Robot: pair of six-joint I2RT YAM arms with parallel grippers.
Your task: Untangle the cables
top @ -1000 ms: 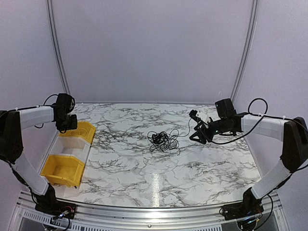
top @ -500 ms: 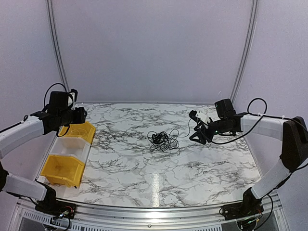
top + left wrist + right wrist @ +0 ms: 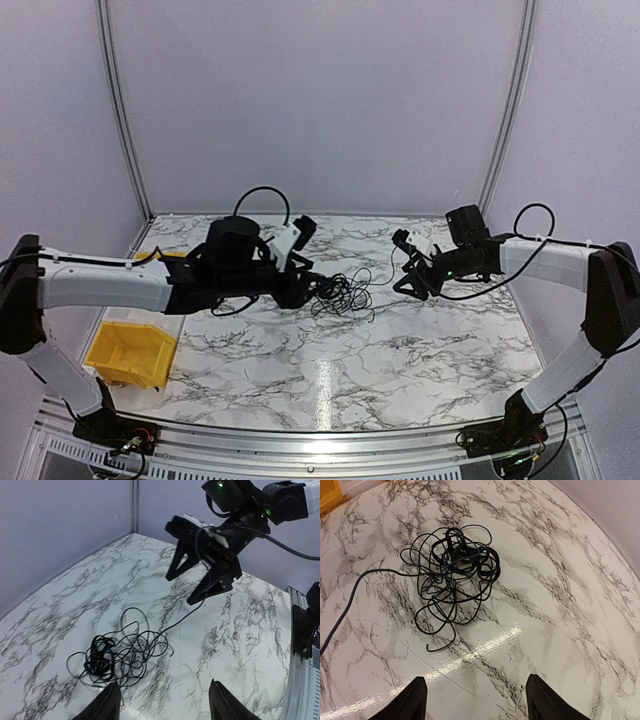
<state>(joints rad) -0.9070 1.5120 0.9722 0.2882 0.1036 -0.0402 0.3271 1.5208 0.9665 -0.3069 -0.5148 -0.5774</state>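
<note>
While cables [image 3: 338, 292] sit knotted mid-frame, nothing looks untangled: left gripper [image 3: 164, 690] and right gripper [image 3: 476, 680] both spread, one strand running off toward the right one

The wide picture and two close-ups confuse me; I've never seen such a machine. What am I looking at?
Two white robot arms are bolted at the near edge of the table. The wide picture comes from a fixed camera above and behind them; each close-up from a camera on one wrist, looking past that hand's two fingers. On the marbled table lies a small tangle of thin black cables, a yellow bin at left. The left hand hovers open beside the tangle; the right hand, also open, is farther off. One strand trails toward it; whether it catches there is unclear.
</note>
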